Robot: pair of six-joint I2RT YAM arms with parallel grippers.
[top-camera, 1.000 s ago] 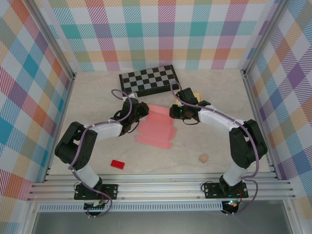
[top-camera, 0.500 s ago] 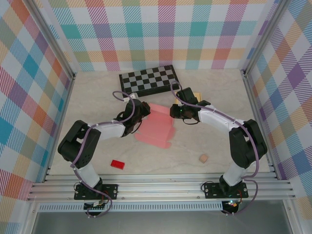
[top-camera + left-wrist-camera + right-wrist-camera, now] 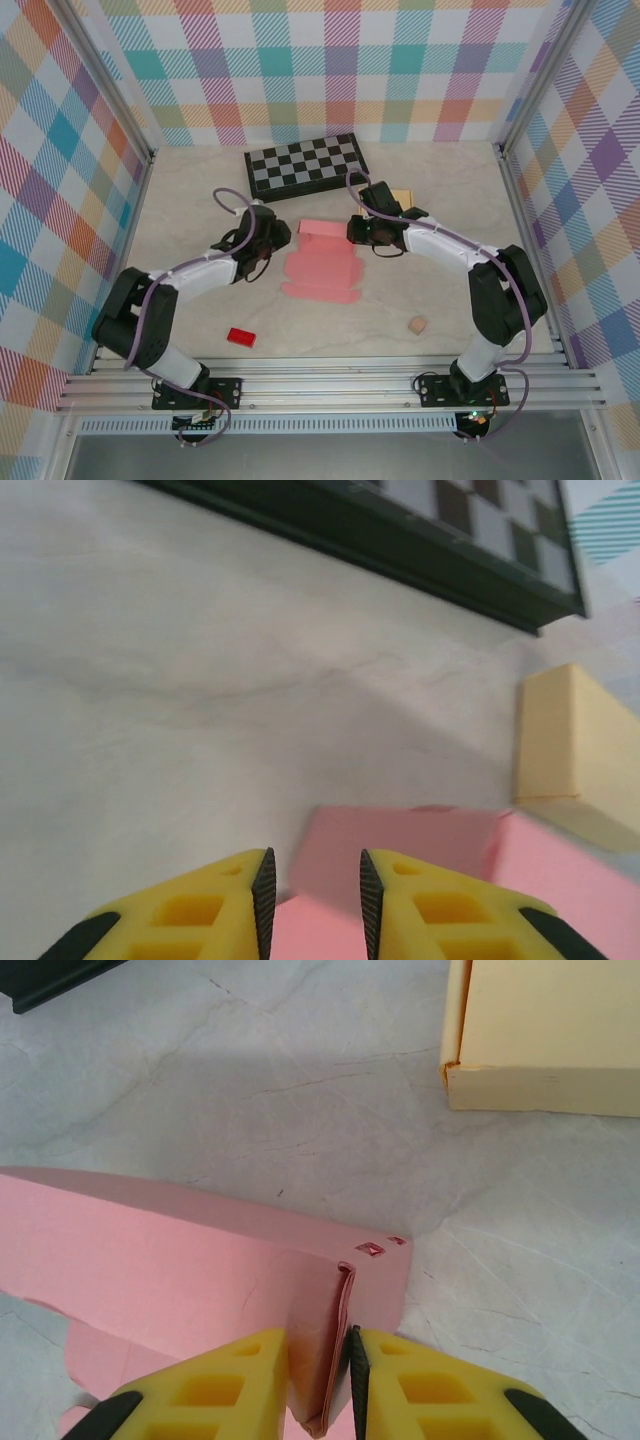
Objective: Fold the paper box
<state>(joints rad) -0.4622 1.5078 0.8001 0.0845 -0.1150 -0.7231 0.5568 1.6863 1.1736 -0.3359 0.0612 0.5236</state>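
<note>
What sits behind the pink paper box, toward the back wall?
A checkered board and a pale yellow box, which the right arm partly covers from above.

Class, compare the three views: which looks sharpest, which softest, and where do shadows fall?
Left wrist view: softest, chessboard blurred but left tool sharp. Right wrist view: sharpest, table veins crisp, a broad shadow on the table beyond the pink paper box. Top external view: evenly lit, shadows faint.
</note>
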